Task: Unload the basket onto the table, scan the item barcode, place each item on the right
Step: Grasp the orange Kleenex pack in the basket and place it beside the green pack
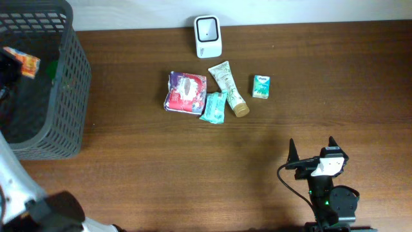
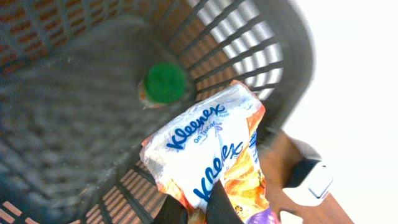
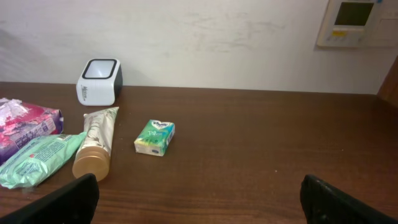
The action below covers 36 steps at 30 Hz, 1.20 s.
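My left gripper (image 2: 200, 211) is shut on a white and orange Kleenex tissue pack (image 2: 205, 140), held over the inside of the dark mesh basket (image 2: 249, 37). From overhead the pack (image 1: 26, 64) shows as an orange patch at the basket's left side. The white barcode scanner (image 1: 208, 37) stands at the table's far edge, and it also shows in the left wrist view (image 2: 308, 180) and the right wrist view (image 3: 99, 81). My right gripper (image 1: 312, 154) hovers open near the front right, with nothing between its fingers (image 3: 68, 202).
A green-capped bottle (image 2: 165, 82) lies in the basket (image 1: 71, 84). Mid-table lie a pink pack (image 1: 186, 92), a teal pack (image 1: 214, 107), a cream tube (image 1: 228, 88) and a small green tissue pack (image 1: 261, 86).
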### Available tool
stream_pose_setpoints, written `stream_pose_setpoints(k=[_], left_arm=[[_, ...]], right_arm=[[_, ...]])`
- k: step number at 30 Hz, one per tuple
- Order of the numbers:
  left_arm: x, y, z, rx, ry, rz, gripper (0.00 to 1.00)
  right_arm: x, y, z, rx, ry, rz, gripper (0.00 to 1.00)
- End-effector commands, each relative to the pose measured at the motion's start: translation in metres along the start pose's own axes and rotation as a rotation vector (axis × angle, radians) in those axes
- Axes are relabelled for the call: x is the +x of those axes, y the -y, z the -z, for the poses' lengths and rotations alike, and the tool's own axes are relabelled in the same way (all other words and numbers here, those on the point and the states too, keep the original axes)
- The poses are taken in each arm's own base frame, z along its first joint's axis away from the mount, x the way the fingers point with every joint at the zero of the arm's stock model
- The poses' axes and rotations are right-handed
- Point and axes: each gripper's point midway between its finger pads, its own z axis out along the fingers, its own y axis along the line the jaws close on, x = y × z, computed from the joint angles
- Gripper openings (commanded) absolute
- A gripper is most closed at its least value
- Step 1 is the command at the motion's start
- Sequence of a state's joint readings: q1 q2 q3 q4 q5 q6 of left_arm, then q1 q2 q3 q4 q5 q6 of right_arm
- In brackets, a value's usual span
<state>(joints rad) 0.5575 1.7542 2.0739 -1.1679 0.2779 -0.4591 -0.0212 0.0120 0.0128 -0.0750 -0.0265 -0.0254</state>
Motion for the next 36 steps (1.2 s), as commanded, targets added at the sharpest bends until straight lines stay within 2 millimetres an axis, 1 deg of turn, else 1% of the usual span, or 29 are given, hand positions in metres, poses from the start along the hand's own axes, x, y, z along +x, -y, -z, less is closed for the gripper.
stream_pose_setpoints(k=[1,2,3,4,6,7,8,9,10,12,13,14,15,16,17,19,21,23,24,25,26,27,29,31,32,33,34,35,36], left_arm=[[0.018,0.067,0.066,0.236,0.048,-0.08,0.0],[0.043,0.106,0.078,0.356,0.0,-0.151,0.0],[0.066,0.134,0.077,0.411,-0.05,-0.207,0.0],[0.081,0.149,0.073,0.429,-0.075,-0.244,0.0],[0.137,0.193,0.051,0.443,-0.171,-0.365,0.0],[0.179,0.218,0.036,0.448,-0.241,-0.44,0.0],[0.244,0.249,0.016,0.479,-0.365,-0.537,0.0],[0.275,0.263,0.006,0.496,-0.415,-0.582,0.0],[0.318,0.278,-0.008,0.513,-0.476,-0.638,0.0],[0.382,0.301,-0.033,0.551,-0.539,-0.716,0.0],[0.425,0.313,-0.056,0.562,-0.553,-0.766,0.0],[0.462,0.318,-0.074,0.57,-0.571,-0.802,0.0],[0.485,0.319,-0.086,0.563,-0.578,-0.827,0.0],[0.505,0.314,-0.1,0.535,-0.582,-0.851,0.0],[0.54,0.305,-0.115,0.514,-0.616,-0.886,0.0],[0.585,0.29,-0.13,0.484,-0.66,-0.938,0.03],[0.599,0.277,-0.146,0.42,-0.632,-0.974,0.04],[0.605,0.267,-0.156,0.381,-0.625,-0.989,0.1],[0.602,0.267,-0.158,0.371,-0.612,-0.991,0.21],[0.593,0.269,-0.162,0.373,-0.591,-1.003,0.4],[0.581,0.273,-0.161,0.369,-0.586,-0.997,0.48],[0.554,0.282,-0.152,0.37,-0.566,-0.998,0.5],[0.488,0.306,-0.122,0.387,-0.506,-0.969,0.68],[0.422,0.332,-0.08,0.433,-0.419,-0.909,0.7],[0.374,0.344,-0.05,0.471,-0.345,-0.86,0.78],[0.301,0.349,-0.011,0.512,-0.222,-0.782,0.88],[0.245,0.34,0.012,0.515,-0.13,-0.72,0.91],[0.211,0.329,0.022,0.492,-0.07,-0.681,0.92],[0.172,0.31,0.029,0.438,-0.001,-0.633,0.93]], right_arm=[[0.003,-0.002,0.0,-0.007,-0.005,-0.01,0.99],[0.003,-0.002,0.0,-0.007,-0.005,-0.01,0.98],[0.003,-0.002,0.0,-0.007,-0.005,-0.01,0.99],[0.003,-0.002,0.0,-0.007,-0.005,-0.01,0.99],[0.003,-0.002,0.0,-0.007,-0.005,-0.01,0.98],[0.003,-0.002,0.0,-0.007,-0.005,-0.01,0.99],[0.003,-0.002,0.0,-0.007,-0.005,-0.01,0.98],[0.003,-0.002,0.0,-0.007,-0.005,-0.01,0.98],[0.003,-0.002,0.0,-0.007,-0.005,-0.01,0.99],[0.003,-0.002,0.0,-0.007,-0.005,-0.01,0.99],[0.003,-0.002,0.0,-0.007,-0.005,-0.01,0.99],[0.003,-0.002,0.0,-0.007,-0.005,-0.01,0.98],[0.003,-0.002,0.0,-0.007,-0.005,-0.01,0.98],[0.003,-0.002,0.0,-0.007,-0.005,-0.01,0.98],[0.003,-0.002,0.0,-0.007,-0.005,-0.01,0.99],[0.003,-0.002,0.0,-0.007,-0.005,-0.01,0.99],[0.003,-0.002,0.0,-0.007,-0.005,-0.01,0.98],[0.003,-0.002,0.0,-0.007,-0.005,-0.01,0.99],[0.003,-0.002,0.0,-0.007,-0.005,-0.01,0.98],[0.003,-0.002,0.0,-0.007,-0.005,-0.01,0.98],[0.003,-0.002,0.0,-0.007,-0.005,-0.01,0.99],[0.003,-0.002,0.0,-0.007,-0.005,-0.01,0.98],[0.003,-0.002,0.0,-0.007,-0.005,-0.01,0.98],[0.003,-0.002,0.0,-0.007,-0.005,-0.01,0.99],[0.003,-0.002,0.0,-0.007,-0.005,-0.01,0.98],[0.003,-0.002,0.0,-0.007,-0.005,-0.01,0.99],[0.003,-0.002,0.0,-0.007,-0.005,-0.01,0.99],[0.003,-0.002,0.0,-0.007,-0.005,-0.01,0.99],[0.003,-0.002,0.0,-0.007,-0.005,-0.01,0.98]])
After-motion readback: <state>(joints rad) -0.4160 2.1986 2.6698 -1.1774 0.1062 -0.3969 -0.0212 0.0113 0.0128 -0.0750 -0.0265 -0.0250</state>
